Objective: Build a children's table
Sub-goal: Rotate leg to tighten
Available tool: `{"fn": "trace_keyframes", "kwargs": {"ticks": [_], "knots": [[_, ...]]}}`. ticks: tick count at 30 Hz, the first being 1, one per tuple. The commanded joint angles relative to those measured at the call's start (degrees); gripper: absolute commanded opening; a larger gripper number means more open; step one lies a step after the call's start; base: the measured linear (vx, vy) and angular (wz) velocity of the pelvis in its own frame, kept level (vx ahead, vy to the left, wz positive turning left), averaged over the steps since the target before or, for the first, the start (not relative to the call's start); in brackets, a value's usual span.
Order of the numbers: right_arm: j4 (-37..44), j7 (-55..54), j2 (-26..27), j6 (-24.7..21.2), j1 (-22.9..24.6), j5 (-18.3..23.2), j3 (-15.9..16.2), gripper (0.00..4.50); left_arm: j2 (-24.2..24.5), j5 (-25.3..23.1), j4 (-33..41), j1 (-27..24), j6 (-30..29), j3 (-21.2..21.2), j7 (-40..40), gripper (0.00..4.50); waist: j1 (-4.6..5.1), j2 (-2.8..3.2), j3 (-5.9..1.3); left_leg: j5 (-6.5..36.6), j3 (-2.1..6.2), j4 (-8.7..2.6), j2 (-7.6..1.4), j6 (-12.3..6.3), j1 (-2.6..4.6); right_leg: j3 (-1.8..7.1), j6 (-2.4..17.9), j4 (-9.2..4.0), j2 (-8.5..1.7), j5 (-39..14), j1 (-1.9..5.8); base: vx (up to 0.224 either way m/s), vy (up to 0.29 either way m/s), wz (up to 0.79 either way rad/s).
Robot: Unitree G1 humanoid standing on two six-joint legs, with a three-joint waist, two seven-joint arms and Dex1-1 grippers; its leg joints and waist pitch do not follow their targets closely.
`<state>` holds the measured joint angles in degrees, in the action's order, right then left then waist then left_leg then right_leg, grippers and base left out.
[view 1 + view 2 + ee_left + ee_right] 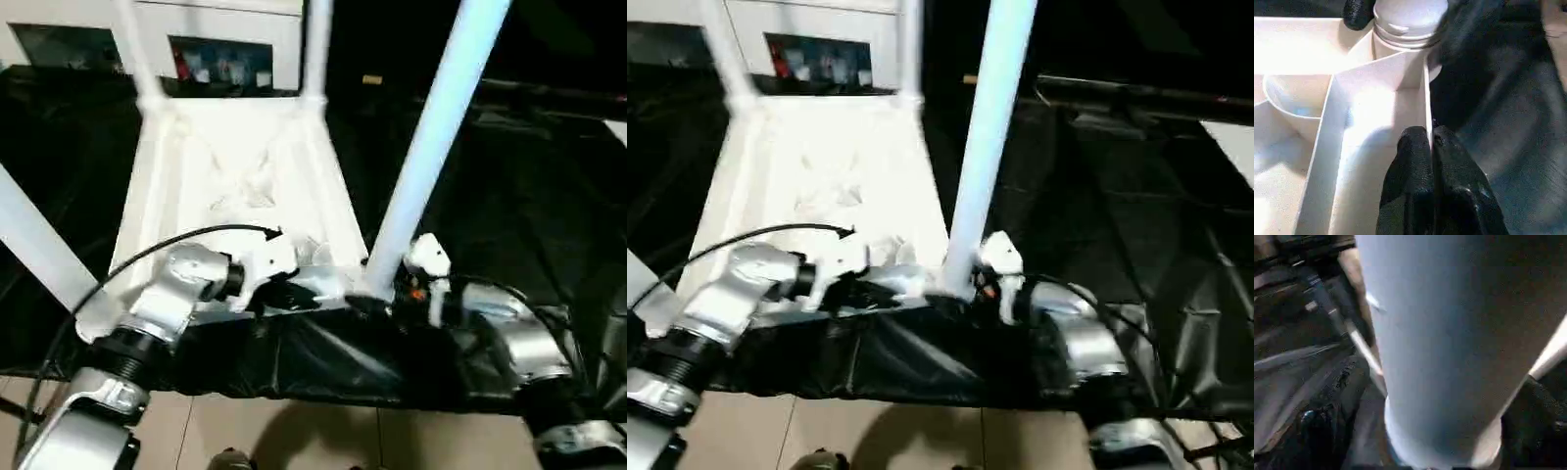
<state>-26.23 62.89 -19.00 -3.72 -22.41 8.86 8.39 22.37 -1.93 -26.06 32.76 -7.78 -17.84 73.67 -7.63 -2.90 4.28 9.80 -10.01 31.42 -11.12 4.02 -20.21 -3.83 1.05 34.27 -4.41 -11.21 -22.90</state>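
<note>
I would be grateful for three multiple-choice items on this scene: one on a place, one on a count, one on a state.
1. Where does the top lie?
A. On the tiled floor
B. On the black cloth, underside up
C. Leaning against a wall

2. How many legs stand up from the top?
A. Two
B. Three
C. Four

3. How is the left gripper?
A. Shut on the top's rim
B. Open above the top
C. Shut on a leg

Answers:
1 B: the top shows its ribs, with black cloth around it.
2 C: four legs rise from its corners.
3 A: the left gripper pinches the rim.
</note>
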Motion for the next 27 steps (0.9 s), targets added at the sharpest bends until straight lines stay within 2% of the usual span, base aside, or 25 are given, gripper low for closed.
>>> {"fn": "trace_keyframes", "kwargs": {"ticks": [1, 2, 3, 4, 6, 9, 12, 13, 14, 19, 20, 23, 24, 26, 27], "knots": [[-0.6, 4.5, -0.3, -1.2, 1.6, -1.4, 4.3, 3.94, -0.5, 0.4, -0.1, 0.0, 0.5, -3.4, 4.0, 0.00, -0.04, 0.15, -2.95, 7.6, 0.09, -2.78, -2.38, -5.92, 0.18, 2.67, 14.0, -3.00, -3.96, -2.5, 2.99, 0.000, 0.000, 0.00], [-0.6, 6.1, -1.1, -0.6, 1.5, -1.5, 4.9, 3.94, 0.1, 0.7, -0.3, 0.3, 0.7, -3.7, 5.2, 0.00, -0.05, -0.13, -2.77, 8.5, 0.10, -2.89, -2.42, -5.60, 0.21, 2.66, 13.7, -3.21, -3.98, -4.4, 2.89, 0.000, 0.000, 0.00], [-0.7, 6.8, -1.4, -0.3, 1.3, -1.6, 5.1, 3.61, 0.5, 0.8, -0.5, 0.5, 1.0, -3.8, 6.0, 0.00, -0.24, 0.12, -2.65, 10.4, 0.15, -3.07, -2.49, -4.69, 0.35, 2.75, 13.1, -3.50, -4.05, -8.1, 2.72, 0.000, 0.000, 0.00], [-0.8, 7.7, -1.7, -0.1, 1.1, -1.4, 5.5, 3.61, 0.8, 1.0, -0.6, 0.7, 1.1, -4.0, 6.6, 0.00, -0.25, 0.02, -2.48, 12.2, 0.23, -3.30, -2.57, -3.78, 0.42, 2.83, 12.5, -3.80, -4.15, -11.3, 2.59, 0.000, 0.000, 0.00], [-0.7, 9.6, -2.3, -0.1, 0.8, -1.1, 6.3, 3.47, 1.2, 1.1, -1.0, 1.0, 1.2, -4.2, 7.6, 0.00, -0.34, -0.02, -2.43, 13.1, 0.28, -3.43, -2.65, -2.87, 0.64, 2.95, 12.0, -4.01, -4.20, -13.0, 2.40, 0.000, 0.000, 0.00], [-0.3, 10.5, -2.5, -0.1, 0.9, -1.2, 7.0, 3.16, 1.4, 1.1, -1.1, 1.1, 1.2, -4.2, 8.2, 0.00, -0.36, -0.08, -2.48, 12.5, 0.30, -3.42, -2.63, -2.69, 0.54, 3.00, 12.2, -3.82, -4.15, -11.9, 2.44, 0.000, 0.000, 0.00], [-0.6, 10.2, -2.2, 1.5, 1.1, -2.0, 7.2, 2.97, 1.5, 1.1, -1.3, 1.1, 1.3, -4.0, 8.8, 0.00, -0.41, -0.24, -2.78, 9.6, 0.27, -3.13, -2.44, -3.22, 0.34, 2.93, 12.8, -3.33, -4.15, -7.5, 2.70, 0.000, 0.000, 0.00], [-1.0, 9.7, -1.8, 1.6, 1.0, -1.9, 6.9, 2.86, 1.5, 1.2, -1.3, 1.1, 1.1, -4.0, 8.9, 0.00, -0.42, -0.04, -2.77, 9.4, 0.31, -3.12, -2.42, -3.30, 0.27, 2.90, 12.9, -3.26, -4.12, -7.0, 2.71, 0.000, 0.000, 0.00], [-1.0, 9.6, -1.7, 1.6, 1.0, -1.9, 6.9, 2.80, 1.5, 1.3, -1.3, 1.1, 1.1, -4.0, 8.9, 0.00, -0.37, -0.14, -2.78, 9.5, 0.26, -3.11, -2.44, -3.46, 0.31, 2.86, 13.1, -3.30, -4.08, -6.8, 2.72, 0.000, 0.000, 0.00], [-0.8, 9.7, -1.0, 0.9, 1.8, -0.7, 6.6, 2.68, 0.9, 2.1, -1.1, 0.5, 0.7, -3.6, 8.9, 0.00, -0.41, -0.08, -2.70, 10.7, 0.30, -3.25, -2.54, -3.10, 0.40, 2.85, 13.0, -3.45, -4.11, -8.6, 2.68, 0.000, 0.000, 0.00], [-0.5, 9.6, -0.7, 0.3, 2.0, -0.1, 6.2, 2.67, 0.6, 2.3, -1.1, 0.4, 0.7, -3.4, 8.5, 0.00, -0.44, 0.18, -2.66, 10.8, 0.31, -3.26, -2.55, -3.01, 0.39, 2.88, 13.1, -3.44, -4.12, -8.5, 2.65, 0.000, 0.000, 0.00], [-0.1, 7.2, 1.0, -1.6, 2.2, 1.8, 4.2, 2.66, -0.5, 2.1, -1.2, 0.4, -0.2, -2.6, 6.1, 0.00, -0.47, -0.02, -2.62, 11.1, 0.31, -3.31, -2.52, -2.92, 0.35, 2.88, 13.0, -3.55, -4.12, -8.7, 2.69, 0.000, 0.000, 0.00], [-0.6, 5.1, 1.9, -1.9, 2.0, 1.9, 3.4, 2.66, -1.1, 1.5, -1.6, 0.5, -0.4, -2.4, 4.2, 0.00, -0.47, 0.11, -2.57, 11.5, 0.35, -3.37, -2.56, -2.79, 0.38, 2.89, 12.9, -3.60, -4.15, -9.3, 2.62, 0.000, 0.000, 0.00], [-1.5, 1.9, 2.9, -2.8, 1.5, 1.4, 2.6, 2.65, -1.8, 0.9, -2.1, 0.6, -1.4, -2.2, 1.9, 0.00, -0.26, 0.06, -2.27, 14.2, 0.48, -3.74, -2.53, -1.96, 0.37, 2.91, 12.1, -4.11, -4.27, -13.8, 2.51, 0.000, 0.000, 0.00], [-3.2, -2.8, 4.7, -3.7, 0.7, 0.9, 1.3, 2.65, -3.2, 0.4, -2.6, 0.8, -2.3, -1.5, -1.6, 0.00, -0.02, 0.18, -1.98, 17.6, 0.66, -4.07, -2.56, -0.65, 0.76, 3.05, 10.6, -4.91, -4.59, -20.8, 2.07, -0.054, -0.002, -0.01]]}}
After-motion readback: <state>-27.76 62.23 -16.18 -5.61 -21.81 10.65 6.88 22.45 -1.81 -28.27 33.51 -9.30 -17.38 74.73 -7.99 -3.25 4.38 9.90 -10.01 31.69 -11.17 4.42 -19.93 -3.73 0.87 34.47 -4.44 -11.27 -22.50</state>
